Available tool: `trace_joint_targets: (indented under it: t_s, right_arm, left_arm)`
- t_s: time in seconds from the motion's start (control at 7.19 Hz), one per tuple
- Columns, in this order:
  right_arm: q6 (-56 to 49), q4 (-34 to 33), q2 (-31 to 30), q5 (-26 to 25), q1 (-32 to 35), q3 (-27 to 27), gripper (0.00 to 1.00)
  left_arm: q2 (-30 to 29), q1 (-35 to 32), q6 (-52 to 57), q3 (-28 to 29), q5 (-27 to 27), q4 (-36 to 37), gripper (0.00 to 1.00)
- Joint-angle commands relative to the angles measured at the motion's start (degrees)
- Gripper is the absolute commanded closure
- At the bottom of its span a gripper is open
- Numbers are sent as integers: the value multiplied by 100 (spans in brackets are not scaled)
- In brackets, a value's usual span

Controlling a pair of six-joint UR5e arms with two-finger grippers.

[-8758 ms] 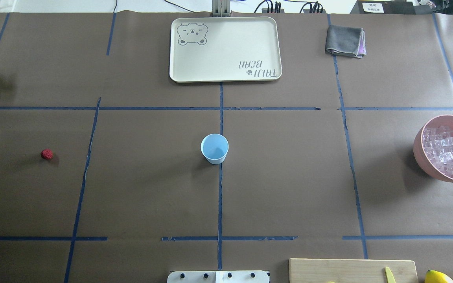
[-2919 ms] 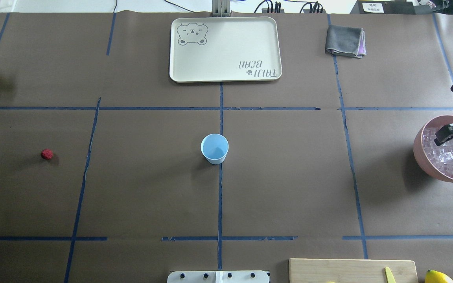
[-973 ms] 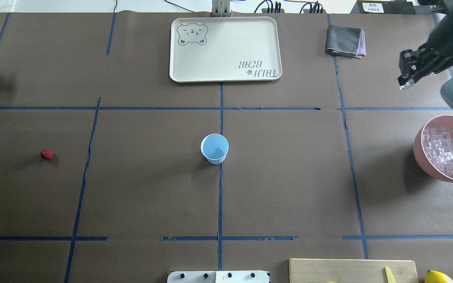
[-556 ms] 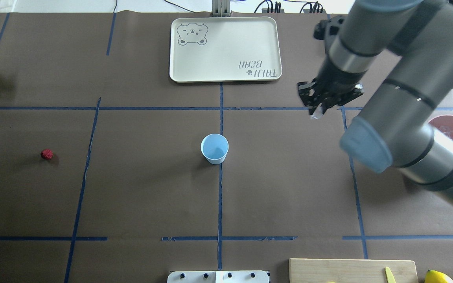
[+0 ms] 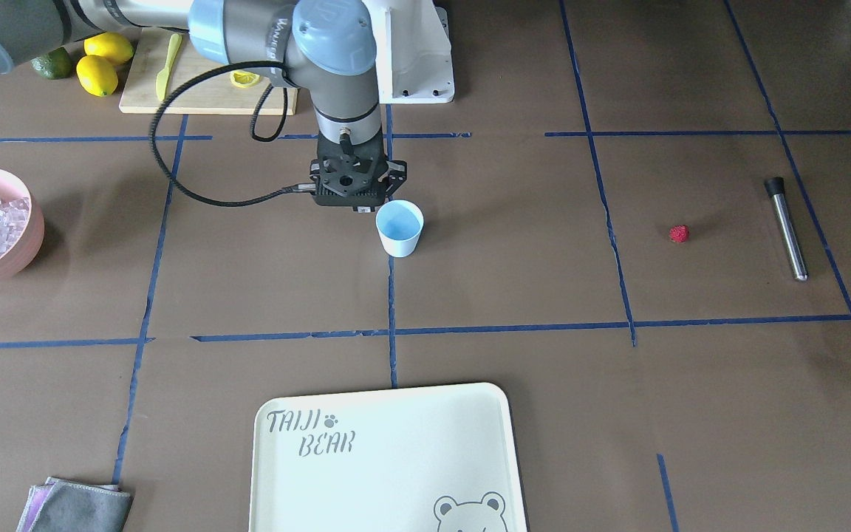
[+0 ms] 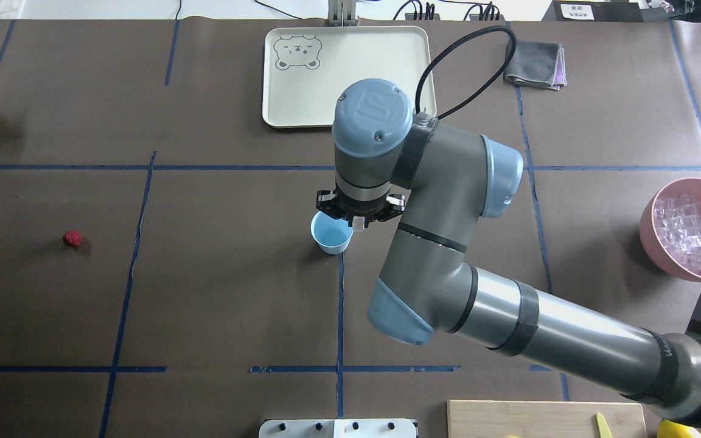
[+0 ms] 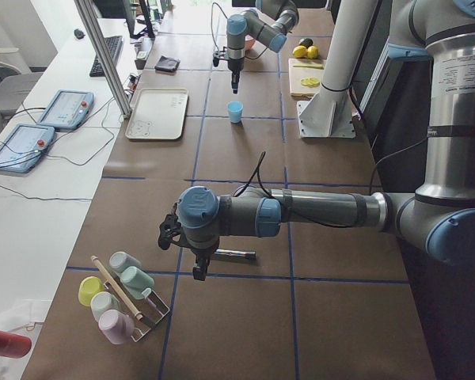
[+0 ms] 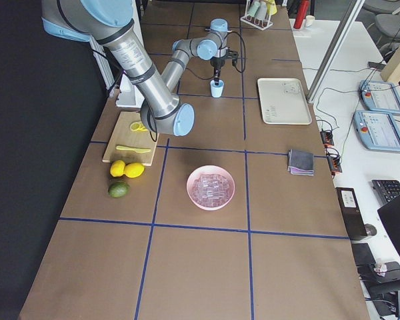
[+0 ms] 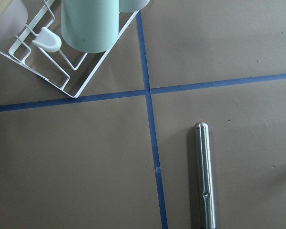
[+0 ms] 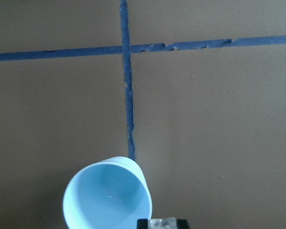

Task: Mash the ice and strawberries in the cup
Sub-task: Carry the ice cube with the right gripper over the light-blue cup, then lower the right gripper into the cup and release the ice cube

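Fingers of the left gripper (image 7: 195, 273) point down over the left end of the brown paper-covered desk (image 6: 223, 304) with its grid of blue tape lines. Only the side camera catches them, so whether they are spread or closed cannot be told. On the paper below that gripper lies a slim polished steel rod (image 9: 203, 176). The wrist camera there also takes in the corner of a white wire rack (image 9: 62, 78) carrying a mint-green tumbler (image 9: 90, 24).

Right of the rod and apart from it sits the tiny red bumpy strawberry (image 6: 72, 238), well left of the desk's middle. The small pale blue tapered plastic cup (image 6: 330, 236) stands upright at that middle, on a tape line.

The right gripper (image 6: 358, 223) hangs point-down above the cup's right-hand rim. Its black fingers (image 10: 143, 222) are drawn close and pinch one small clear ice cube (image 10: 162, 222) between them. Cube and fingers are apart from the cup.

Beyond the cup lies a cream rectangular tray (image 6: 267, 73) with a bear drawing, and further right a folded grey cloth (image 6: 532, 61). At the right edge a round pink bowl (image 6: 650, 240) holds a glittering heap of ice (image 6: 688, 228). A pale wooden cutting board (image 6: 527, 417) lies at the near edge.
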Motion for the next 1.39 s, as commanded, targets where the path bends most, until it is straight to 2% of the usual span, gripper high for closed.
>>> trace_joint_targets:
  t_s: [0.0,0.83,1.11,1.25]
  right_arm:
    - [145,56,271,-127,-189,-305,100]
    - [110,91,413,-355,-172,-481,99]
    - [136,284,413,-373,-172,-561,96]
    - [145,293,413,-364,-172,-561,82]
  left_arm:
    - [4,0,0,0,0,-4,0]
    - [-14,0,-8,0,0,5,0]
    - [-40,0,-17,0,0,5,0]
    - [-40,0,-17,0,0,5,0]
